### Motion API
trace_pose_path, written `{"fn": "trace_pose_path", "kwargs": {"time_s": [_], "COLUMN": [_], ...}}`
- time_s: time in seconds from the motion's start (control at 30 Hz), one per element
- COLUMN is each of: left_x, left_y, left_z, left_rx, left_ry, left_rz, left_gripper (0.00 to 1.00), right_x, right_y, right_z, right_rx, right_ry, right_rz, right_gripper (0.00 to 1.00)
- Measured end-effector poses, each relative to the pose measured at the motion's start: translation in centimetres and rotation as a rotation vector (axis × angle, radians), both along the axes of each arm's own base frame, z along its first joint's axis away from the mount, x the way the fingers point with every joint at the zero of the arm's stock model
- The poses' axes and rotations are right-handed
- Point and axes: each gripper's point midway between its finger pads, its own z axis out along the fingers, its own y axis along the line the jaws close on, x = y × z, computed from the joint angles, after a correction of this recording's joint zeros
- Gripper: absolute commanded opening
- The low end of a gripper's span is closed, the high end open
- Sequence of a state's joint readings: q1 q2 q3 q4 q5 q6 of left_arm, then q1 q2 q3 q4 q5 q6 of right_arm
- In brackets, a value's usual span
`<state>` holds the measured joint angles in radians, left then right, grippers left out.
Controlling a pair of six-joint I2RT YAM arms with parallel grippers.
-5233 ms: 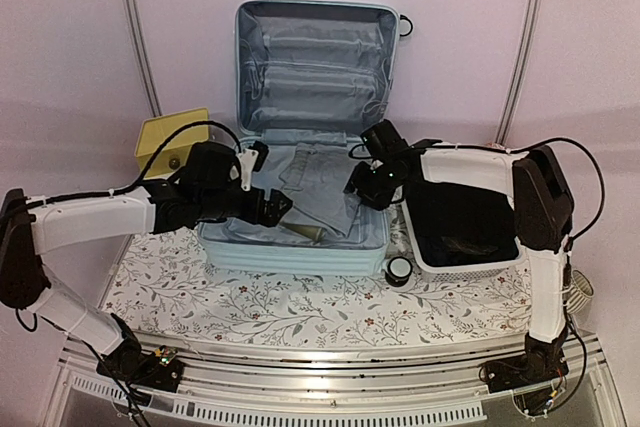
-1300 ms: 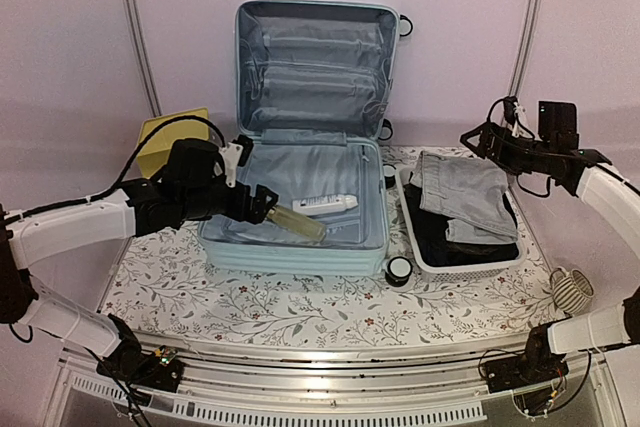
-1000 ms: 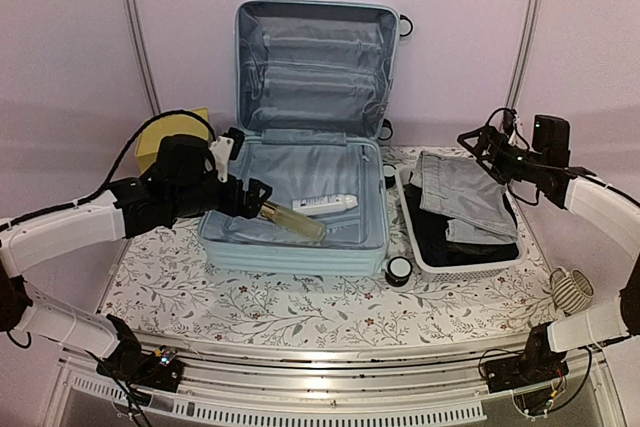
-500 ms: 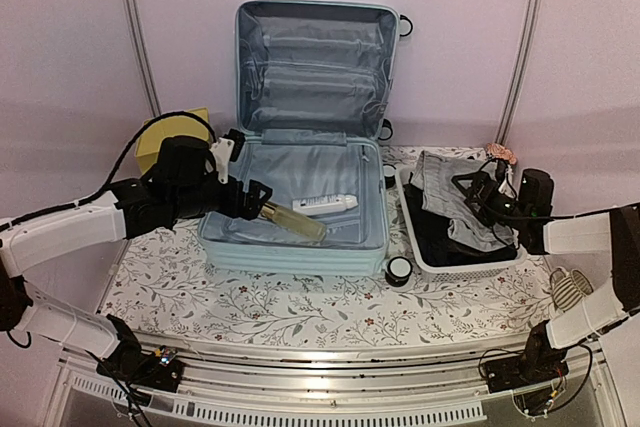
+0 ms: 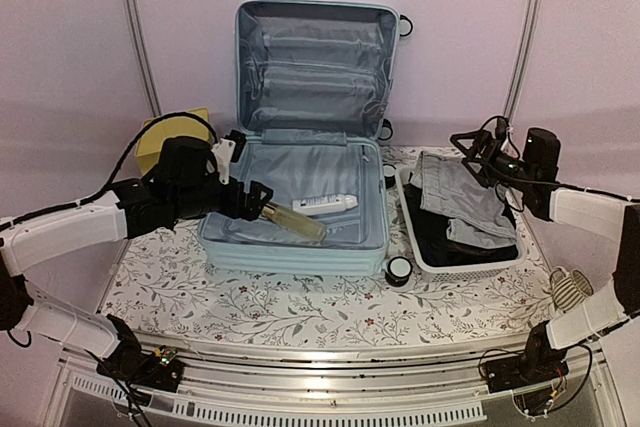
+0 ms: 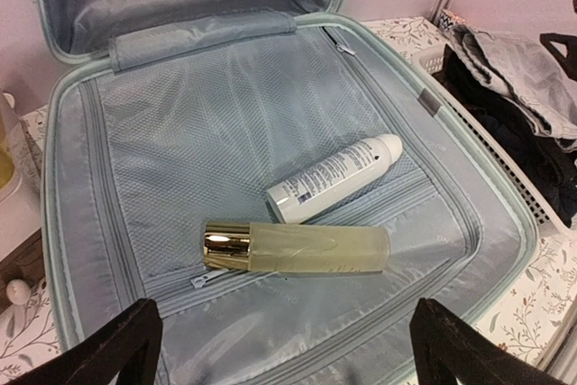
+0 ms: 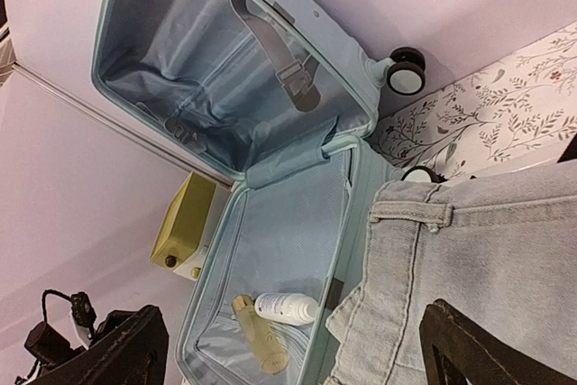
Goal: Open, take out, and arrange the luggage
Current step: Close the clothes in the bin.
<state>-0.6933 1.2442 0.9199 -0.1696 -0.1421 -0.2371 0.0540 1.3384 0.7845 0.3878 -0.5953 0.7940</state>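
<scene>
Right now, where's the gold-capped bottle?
Top view: the gold-capped bottle lies in the luggage base, front-left, just in front of the white spray can.

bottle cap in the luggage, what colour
Shiny gold cap on a pale yellowish bottle; left wrist view shows it best.

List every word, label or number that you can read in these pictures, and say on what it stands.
No text can be read.
White bottle in the luggage: dark print near its flat end, too blurred to read.
Pale yellow bottle: no print that I can make out.
</scene>
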Motion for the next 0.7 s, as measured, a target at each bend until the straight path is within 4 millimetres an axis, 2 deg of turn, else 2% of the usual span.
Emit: {"fn": "trace_pose_path", "kwargs": {"time_s": [0.07, 0.1, 0.23, 0.3, 0.5, 0.7], "left_x": [0.0, 0.0, 0.0, 0.0, 0.0, 0.0], "left_y": [0.0, 0.0, 0.0, 0.0, 0.0, 0.0], "left_z": [-0.1, -0.1, -0.1, -0.1, -0.1, -0.1], "left_rx": [0.001, 0.0, 0.0, 0.001, 0.002, 0.002], "left_ry": [0.002, 0.002, 0.002, 0.002, 0.001, 0.002], "left_rz": [-0.001, -0.002, -0.002, -0.001, 0.001, 0.001], "left_gripper": [0.98, 0.98, 0.98, 0.98, 0.98, 0.98], "right_x": [0.9, 1.3, 2.3, 2.6, 2.7, 1.9], "right_y": [0.8, 1.1, 1.6, 1.6, 1.6, 0.7], "right_z": [-0.7, -1.8, -8.9, -10.4, -9.8, -6.4], "right_rx": [0.005, 0.007, 0.01, 0.008, 0.008, -0.04], "right_ry": [0.017, 0.038, 0.205, 0.223, 0.2, 0.162], "right_rz": [0.031, 0.044, 0.055, 0.053, 0.054, 0.012], "right_gripper": [0.99, 0.99, 0.99, 0.99, 0.99, 0.99]}}
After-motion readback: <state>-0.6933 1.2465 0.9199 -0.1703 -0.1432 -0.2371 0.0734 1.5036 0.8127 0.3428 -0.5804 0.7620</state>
